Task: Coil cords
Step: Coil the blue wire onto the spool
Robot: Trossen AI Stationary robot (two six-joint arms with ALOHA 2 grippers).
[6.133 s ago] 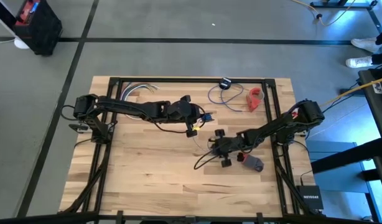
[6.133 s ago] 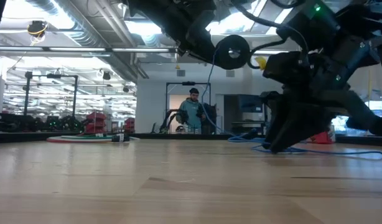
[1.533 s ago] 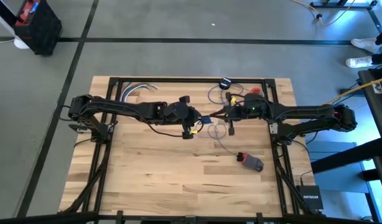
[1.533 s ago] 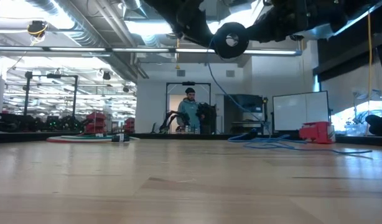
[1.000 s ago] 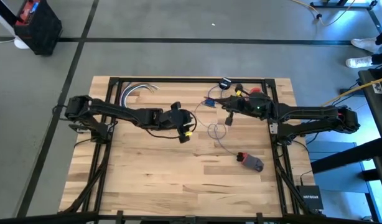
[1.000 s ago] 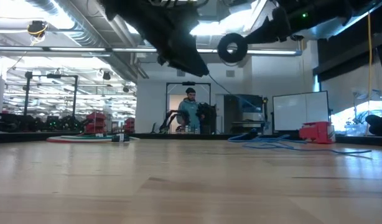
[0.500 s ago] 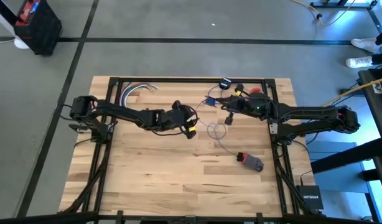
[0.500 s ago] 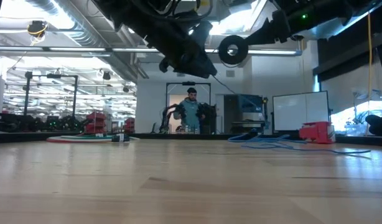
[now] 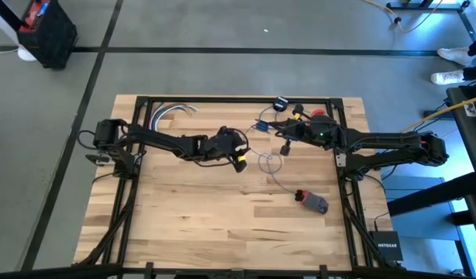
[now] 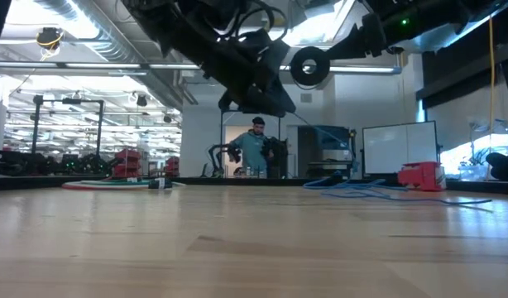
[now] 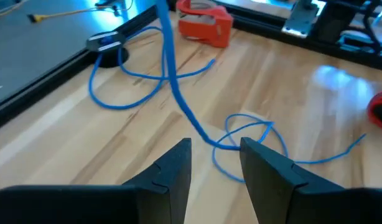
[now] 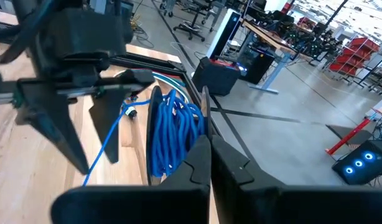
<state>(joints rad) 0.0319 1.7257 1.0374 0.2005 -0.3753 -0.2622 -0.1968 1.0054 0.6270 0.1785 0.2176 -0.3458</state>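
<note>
The thin blue cord is partly wound into a coil [image 12: 172, 127] beside a round black disc [image 10: 309, 65]. My right gripper [image 12: 205, 158] is shut on the coil, high over the table's far middle [image 9: 273, 129]. One strand [image 11: 172, 74] drops from the coil to loose loops [image 9: 270, 163] lying on the wood. My left gripper [image 11: 214, 158] is open. It tilts down just left of that strand [image 9: 244, 152], with a finger on either side of it. Whether they touch it I cannot tell. My right gripper holds the coil at its near edge [image 12: 181, 152], pinched between the two shut fingers, which come in nearly level from the table's right. The fingers hide the exact spot. The coil is lifted clear, and one strand [image 12: 107, 155] hangs from it down to the table.
A red tape dispenser [image 11: 203, 22] and a small black plug [image 11: 107, 42] with more blue cord loops sit near the far edge. A red and grey object [image 9: 312, 201] lies right of centre. Pale cables [image 9: 172, 111] lie at the far left. A person stands in the room behind [image 10: 256, 149].
My left gripper has gone down, toward the hanging strand. It has rolled a little and opened. The right gripper has risen well up and moved sideways.
</note>
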